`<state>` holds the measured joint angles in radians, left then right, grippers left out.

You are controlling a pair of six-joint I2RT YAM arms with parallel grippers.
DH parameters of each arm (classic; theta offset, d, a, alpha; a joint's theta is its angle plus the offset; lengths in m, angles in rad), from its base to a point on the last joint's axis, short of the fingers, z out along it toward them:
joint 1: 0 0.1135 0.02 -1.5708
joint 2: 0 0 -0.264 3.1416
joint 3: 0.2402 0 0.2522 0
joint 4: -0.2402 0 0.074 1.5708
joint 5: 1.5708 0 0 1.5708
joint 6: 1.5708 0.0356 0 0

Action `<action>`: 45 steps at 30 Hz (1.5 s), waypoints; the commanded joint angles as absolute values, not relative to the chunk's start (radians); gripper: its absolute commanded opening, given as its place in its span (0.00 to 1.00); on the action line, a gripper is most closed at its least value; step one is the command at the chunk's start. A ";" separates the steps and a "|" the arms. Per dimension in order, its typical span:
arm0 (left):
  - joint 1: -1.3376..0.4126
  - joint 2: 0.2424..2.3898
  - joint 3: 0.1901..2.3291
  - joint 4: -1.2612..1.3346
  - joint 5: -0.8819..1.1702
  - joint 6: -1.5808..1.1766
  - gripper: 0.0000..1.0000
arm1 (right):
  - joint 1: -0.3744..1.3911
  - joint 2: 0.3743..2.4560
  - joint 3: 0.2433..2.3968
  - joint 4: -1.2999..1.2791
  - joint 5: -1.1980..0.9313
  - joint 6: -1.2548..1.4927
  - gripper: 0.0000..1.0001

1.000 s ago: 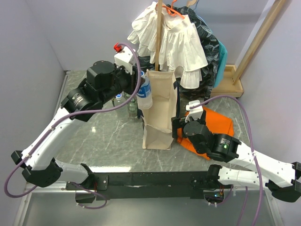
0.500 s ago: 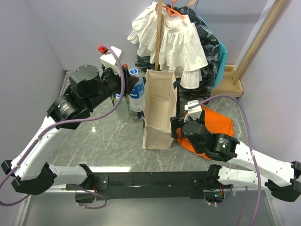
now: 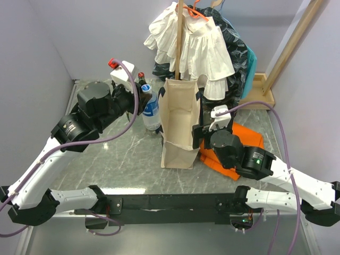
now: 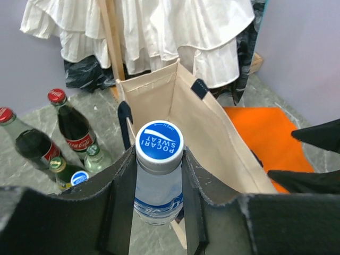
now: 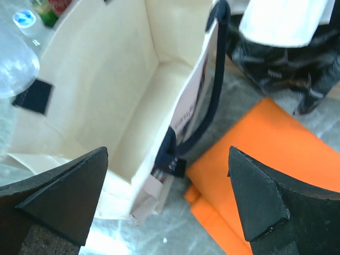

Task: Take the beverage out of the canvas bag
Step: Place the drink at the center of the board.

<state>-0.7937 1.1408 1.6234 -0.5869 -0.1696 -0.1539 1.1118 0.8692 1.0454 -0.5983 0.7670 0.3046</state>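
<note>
The cream canvas bag with navy handles stands upright at the table's middle; it also shows in the left wrist view and the right wrist view. My left gripper is shut on a clear Pocari Sweat bottle with a blue cap, held upright outside the bag, just left of it. My right gripper is open and empty, beside the bag's right wall above the navy handle. The bag's inside looks empty.
Cola bottles and small bottles stand on the table left of the bag. A folded orange cloth lies right of the bag. White garments hang on a wooden pole behind it. A wooden stand is at back right.
My left gripper has carried the bottle slightly leftward, beside the bag's left wall. My right gripper shifted slightly up along the bag's right side.
</note>
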 commanded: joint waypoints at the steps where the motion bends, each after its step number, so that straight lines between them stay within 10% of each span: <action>1: -0.798 1.049 1.629 -0.399 -0.228 -0.166 0.01 | 1.109 0.864 1.094 -0.517 0.776 0.258 1.00; 45: -0.798 1.037 1.206 -0.223 -0.437 -0.186 0.01 | 1.111 0.830 0.973 -0.494 0.784 0.318 1.00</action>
<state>-0.7937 1.0748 1.2045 -0.4404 -0.3790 -0.1963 1.1118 0.8379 0.9775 -0.4911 0.7498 0.2985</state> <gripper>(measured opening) 0.392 0.999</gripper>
